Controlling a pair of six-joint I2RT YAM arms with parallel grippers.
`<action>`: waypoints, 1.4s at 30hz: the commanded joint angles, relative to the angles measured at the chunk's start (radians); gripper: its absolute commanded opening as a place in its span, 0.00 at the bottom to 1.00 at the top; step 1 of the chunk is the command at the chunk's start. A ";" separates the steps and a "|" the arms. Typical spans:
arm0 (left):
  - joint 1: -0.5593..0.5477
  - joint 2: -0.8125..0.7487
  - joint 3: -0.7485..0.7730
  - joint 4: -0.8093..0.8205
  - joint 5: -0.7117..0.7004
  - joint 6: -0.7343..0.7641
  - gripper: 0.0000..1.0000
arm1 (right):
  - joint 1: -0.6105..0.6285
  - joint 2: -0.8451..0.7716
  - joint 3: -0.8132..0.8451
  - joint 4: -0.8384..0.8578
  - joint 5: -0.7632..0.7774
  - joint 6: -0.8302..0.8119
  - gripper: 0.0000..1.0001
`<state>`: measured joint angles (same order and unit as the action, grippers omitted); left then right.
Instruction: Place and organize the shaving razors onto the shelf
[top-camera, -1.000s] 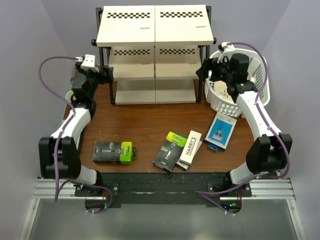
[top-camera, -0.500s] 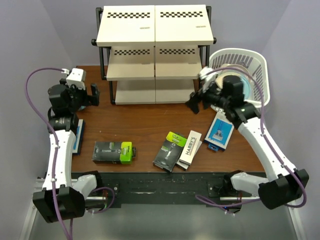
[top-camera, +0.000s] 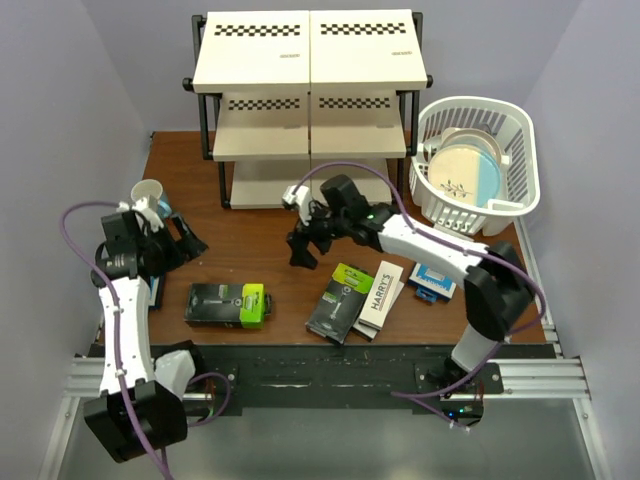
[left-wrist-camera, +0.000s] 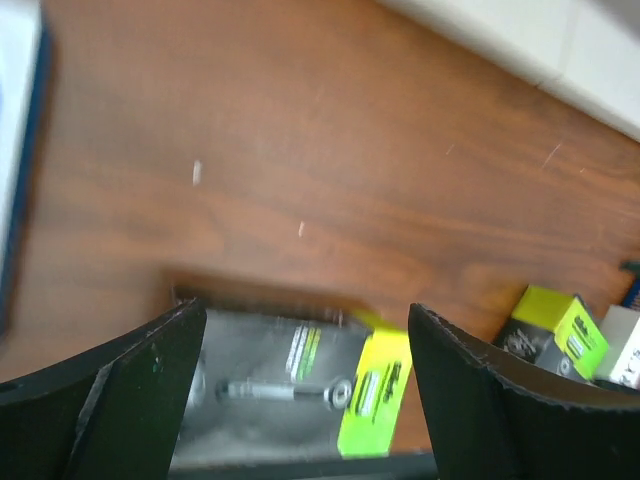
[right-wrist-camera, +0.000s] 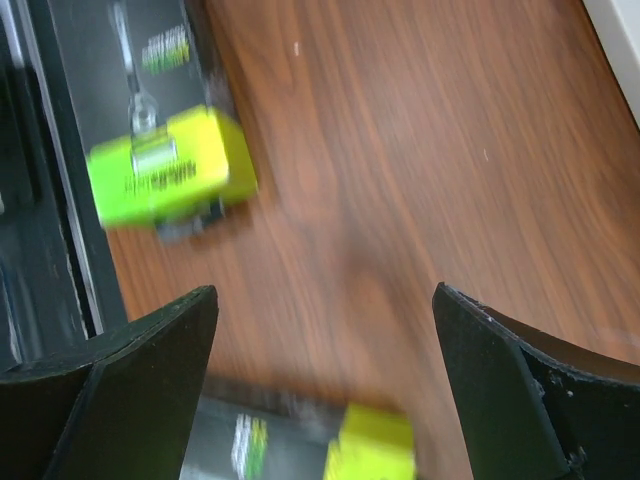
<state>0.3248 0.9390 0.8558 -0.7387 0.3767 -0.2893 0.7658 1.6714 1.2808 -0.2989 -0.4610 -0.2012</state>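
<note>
Top view: shelf (top-camera: 310, 60) stands at the back of the tabletop (top-camera: 260, 215), and the razor boxes lie in front of it. The black/lime box (top-camera: 228, 303) is near the left gripper (top-camera: 187, 240). The second black/lime box (top-camera: 340, 302) touches the HARRY'S box (top-camera: 381, 297). The blue-white box (top-camera: 434, 280) is partly under the right arm (top-camera: 430, 245). The right gripper (top-camera: 305, 250) hangs mid-tabletop.
Left wrist: jaws wide apart and empty, black/lime box below.
Right wrist: jaws wide apart and empty, view blurred.

The cream three-tier shelf (top-camera: 310, 60) stands upright at twelve o'clock. Lying flat are a black-and-lime razor box (top-camera: 228, 303) at seven o'clock and a second black-and-lime box (top-camera: 340, 302) beside the white HARRY'S box (top-camera: 381, 296) at six. A blue-and-white box (top-camera: 434, 281) lies at four.
</note>
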 joint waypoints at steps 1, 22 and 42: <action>0.036 -0.032 -0.125 -0.151 0.103 -0.108 0.87 | 0.052 0.121 0.152 0.191 -0.008 0.184 0.93; -0.004 0.231 -0.229 0.090 0.185 -0.105 0.66 | 0.188 0.430 0.246 0.247 -0.033 0.247 0.75; -0.061 0.232 0.135 -0.145 -0.134 -0.180 0.81 | 0.191 0.309 0.185 0.244 0.054 0.241 0.88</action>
<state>0.2111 1.2121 0.9894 -0.6487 0.3500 -0.4854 0.9554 1.9446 1.3720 -0.0685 -0.4374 0.0338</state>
